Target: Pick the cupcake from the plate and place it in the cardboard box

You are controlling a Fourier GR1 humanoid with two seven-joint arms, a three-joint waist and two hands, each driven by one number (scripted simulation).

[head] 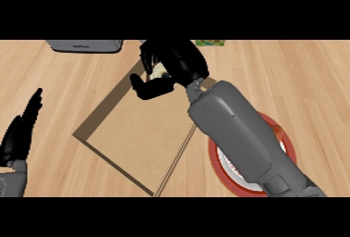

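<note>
Head view: the right hand (182,59) is over the far corner of the cardboard box (133,134), its fingers and thumb curled round a small pale thing that I take to be the cupcake (161,72). Only a sliver of it shows between the fingers. The cupcake is thus off the plate (291,147) and held above the open box; whether it touches the box floor cannot be told. The red-rimmed plate lies just beside the box's right edge, mostly hidden under the grey forearm. The left hand (21,132) rests at the view's left edge on the counter (294,74), fingers straight and close together.

A cupcake is likely light, soft and easily crushed, its top liable to smear. The safer hold is probably low on the sides of the wrapper, kept upright, which seems to be roughly how it is held.

A grey appliance (85,45) at the far edge bears a small label, too small to read. A green item (210,43) well to the right of it shows no legible writing.
</note>
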